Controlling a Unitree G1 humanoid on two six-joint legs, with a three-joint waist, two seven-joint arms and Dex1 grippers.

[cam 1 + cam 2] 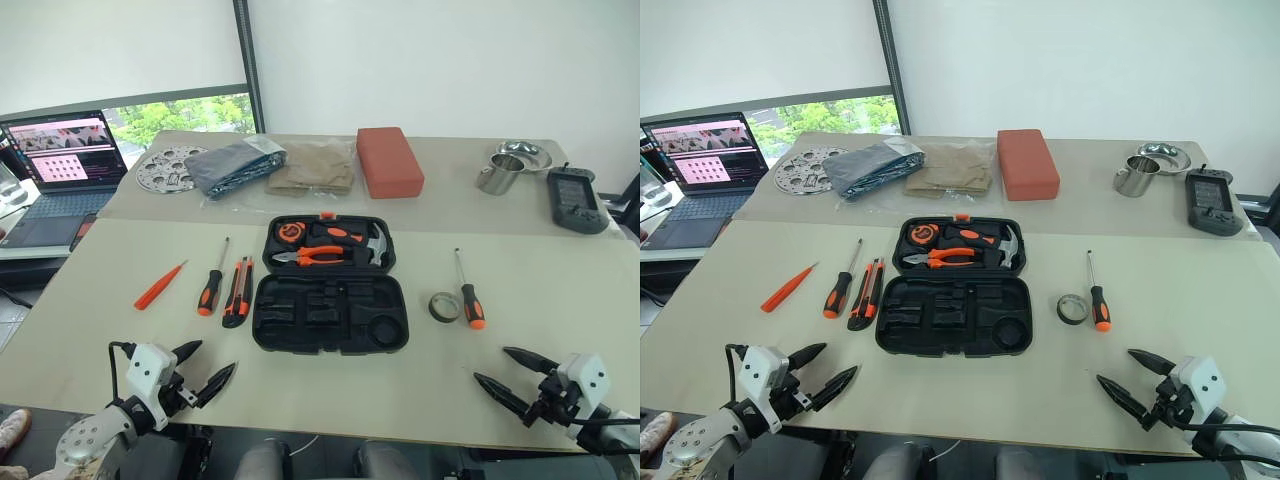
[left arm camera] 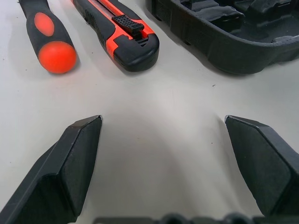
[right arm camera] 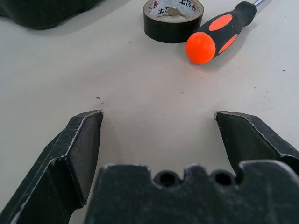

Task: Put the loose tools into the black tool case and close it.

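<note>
One screwdriver [image 2: 49, 39] shaft cut off

The black tool case [image 1: 330, 313] lay open mid-surface [image 1: 560, 300]. Bare surface ran along its near edge. On its left the utility knife [image 1: 237, 292], a screwdriver [image 1: 211, 288] and the slim orange tool [image 1: 159, 286] crowded the approach; on its right the tape roll [image 1: 445, 306] touched a second screwdriver [image 1: 470, 297].

An office or lab: laptop [image 1: 62, 165], pale worktables [image 1: 560, 290], window.
</note>
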